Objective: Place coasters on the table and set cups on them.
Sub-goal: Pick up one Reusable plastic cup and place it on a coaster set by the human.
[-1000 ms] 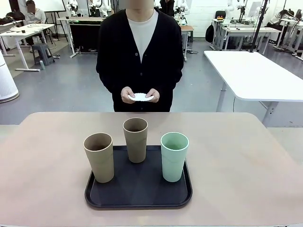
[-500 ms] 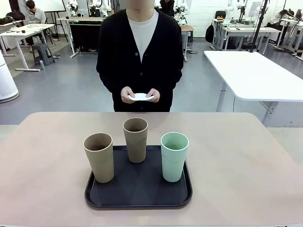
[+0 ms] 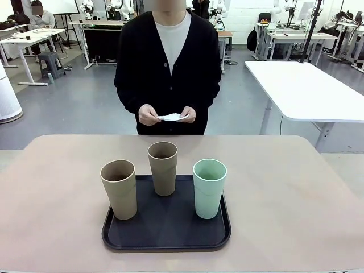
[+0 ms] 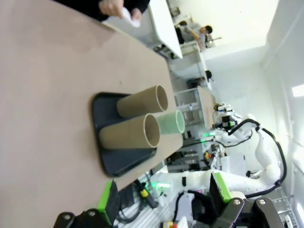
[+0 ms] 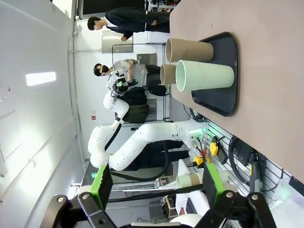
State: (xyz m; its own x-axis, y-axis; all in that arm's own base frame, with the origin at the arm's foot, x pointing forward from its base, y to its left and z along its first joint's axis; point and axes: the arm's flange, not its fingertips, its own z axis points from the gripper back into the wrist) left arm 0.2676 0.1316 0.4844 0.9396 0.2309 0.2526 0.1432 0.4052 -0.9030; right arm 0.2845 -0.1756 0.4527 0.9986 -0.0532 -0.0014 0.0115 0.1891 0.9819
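Three cups stand upright on a black tray [image 3: 165, 230] on the beige table [image 3: 284, 187]: a tan one [image 3: 119, 189] at the left, a tan one [image 3: 162, 168] behind the middle, and a mint green one [image 3: 209, 188] at the right. Across the table a person holds the white coasters [image 3: 172, 117] in both hands at waist height. My left gripper [image 4: 164, 194] is open and empty, well short of the cups [image 4: 130, 133] and tray [image 4: 102, 114]. Likewise open and empty, my right gripper [image 5: 158, 185] hangs far from the mint cup [image 5: 204, 75].
Bare beige tabletop lies on both sides of the tray and between it and the person. A white table [image 3: 307, 91] stands beyond the far right corner. My left arm [image 5: 142, 137] shows in the distance in the right wrist view.
The person's hands have shifted a little with the coasters, one hand sliding slightly outward. The cups, the tray and both grippers have not moved.
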